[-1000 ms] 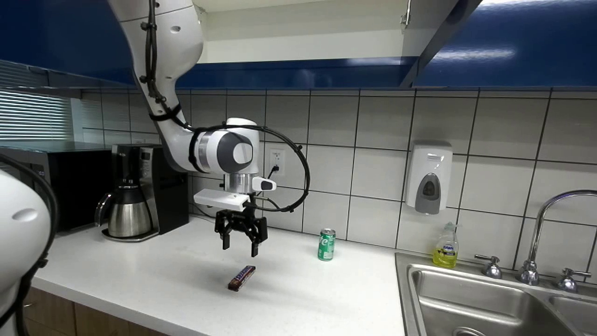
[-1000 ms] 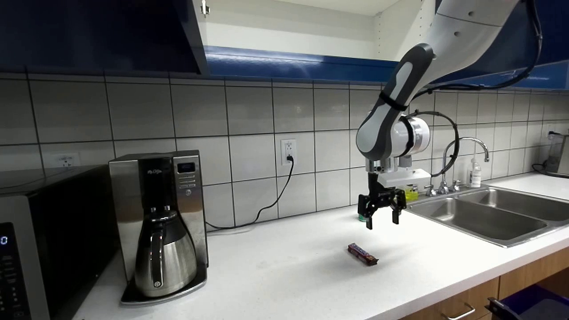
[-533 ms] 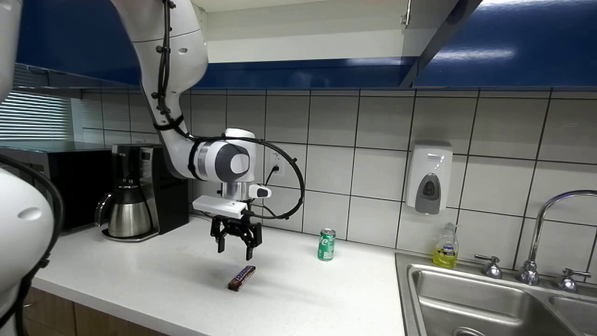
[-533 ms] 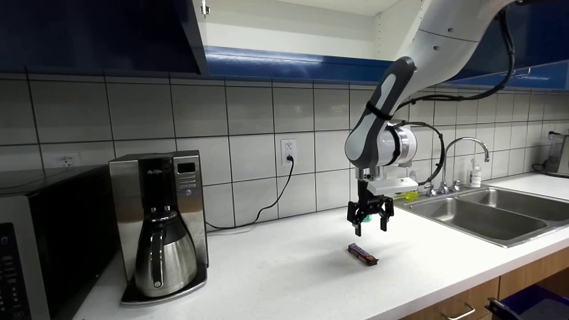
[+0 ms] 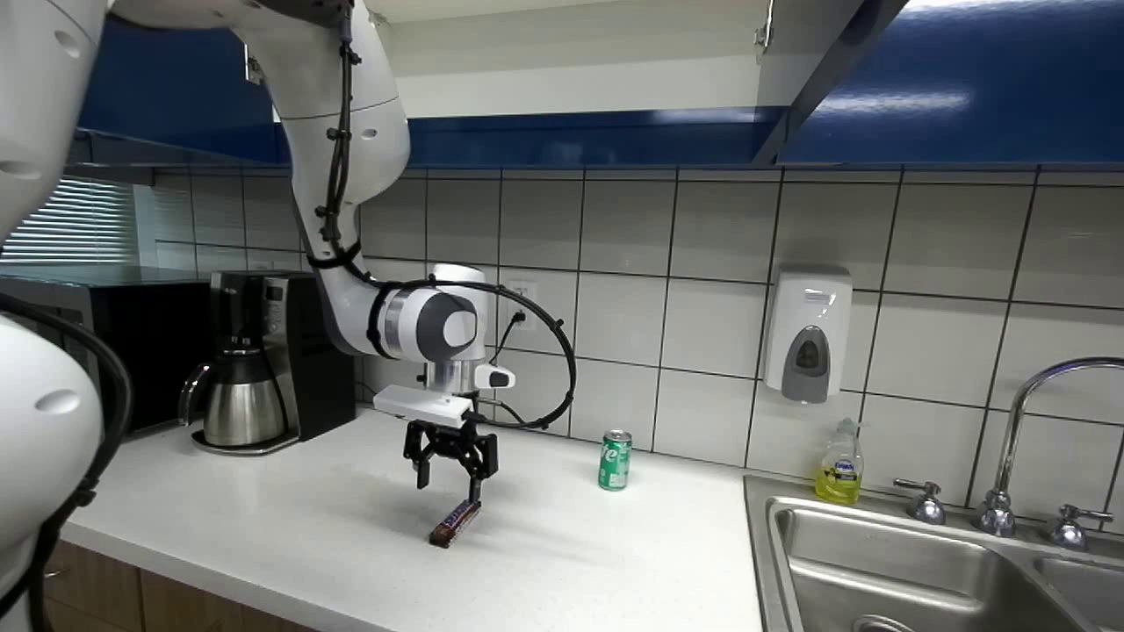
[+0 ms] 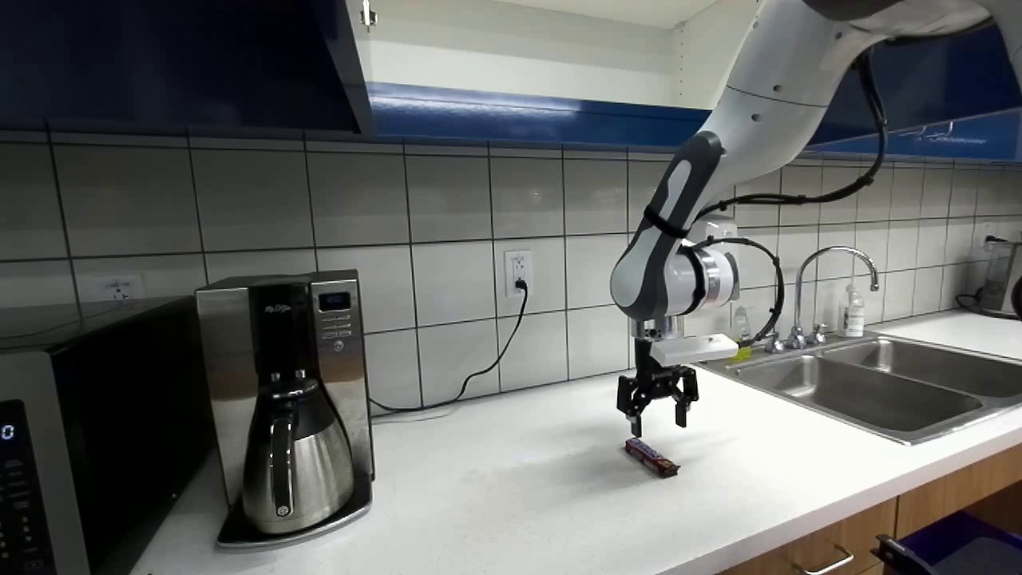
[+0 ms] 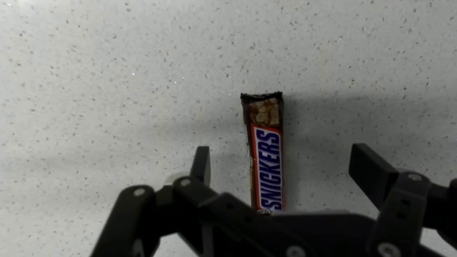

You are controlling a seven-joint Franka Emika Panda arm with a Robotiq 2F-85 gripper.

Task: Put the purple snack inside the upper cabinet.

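The purple snack, a dark Snickers bar (image 5: 454, 525), lies flat on the white counter in both exterior views (image 6: 651, 458). My gripper (image 5: 449, 491) is open, points down and is empty, just above the bar; it also shows in an exterior view (image 6: 659, 429). In the wrist view the bar (image 7: 266, 153) lies between the fingers of my gripper (image 7: 280, 160), nearer the left finger, with gaps on both sides. Its lower end is hidden by the gripper body. The upper cabinet (image 5: 571, 83) stands open above, its white interior showing in both exterior views (image 6: 519, 64).
A green can (image 5: 615, 460) stands near the tiled wall. A coffee maker (image 6: 299, 439) and a microwave (image 6: 120, 399) stand on the counter. A sink (image 5: 878, 544) with a yellow soap bottle (image 5: 839, 470) lies at the other end. Open blue cabinet doors (image 5: 957, 88) hang overhead.
My gripper has come down closer to the bar, and in an exterior view it has also shifted left. The fingers stay open. The bar has not moved.
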